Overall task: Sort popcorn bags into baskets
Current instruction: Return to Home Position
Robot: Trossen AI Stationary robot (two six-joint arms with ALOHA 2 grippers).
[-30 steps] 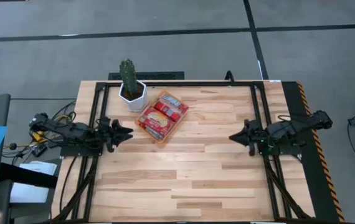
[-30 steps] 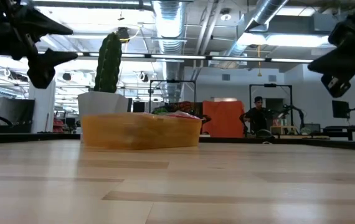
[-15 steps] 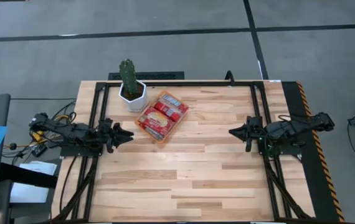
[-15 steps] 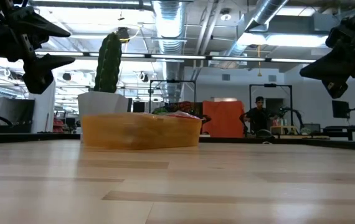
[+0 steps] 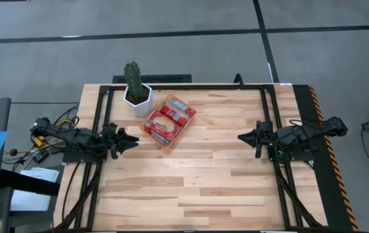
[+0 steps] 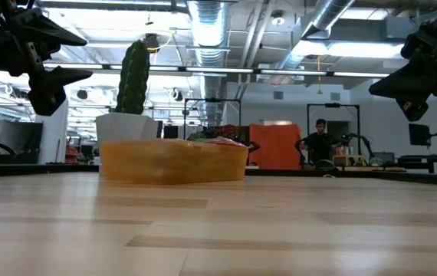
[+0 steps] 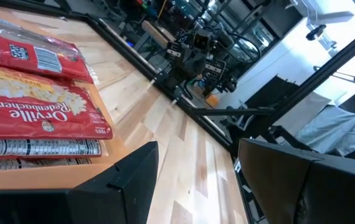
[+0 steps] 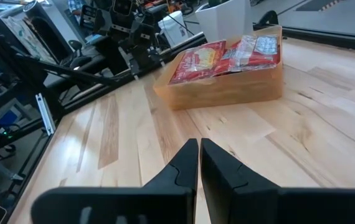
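Observation:
The orange tray (image 5: 167, 124) rests flat on the table's far-left part. Several red popcorn bags (image 5: 169, 117) lie in it, overlapping; they also show in the left wrist view as popcorn bags (image 7: 31, 106) and in the right wrist view as popcorn bags (image 8: 222, 55) in the tray (image 8: 227, 90). My left gripper (image 5: 134, 139) hovers open just left of the tray, and its fingers stand wide apart in its wrist view (image 7: 196, 168). My right gripper (image 5: 241, 138) hovers shut near the table's right side, well away from the tray (image 8: 199, 149). Both grippers are above the table, left gripper (image 6: 88, 56) and right gripper (image 6: 373, 90).
A white hexagonal pot with a green cactus (image 5: 135, 88) stands just beyond the tray's far-left corner. Black frame rails (image 5: 270, 110) run along the table's left, right and far sides. Bare wood (image 5: 197, 175) fills the middle and near part. A person (image 6: 316, 142) sits far off in the room.
My right gripper has shifted a little toward the table's far side and turned slightly, then held still. The tray and the bags have stayed where they were.

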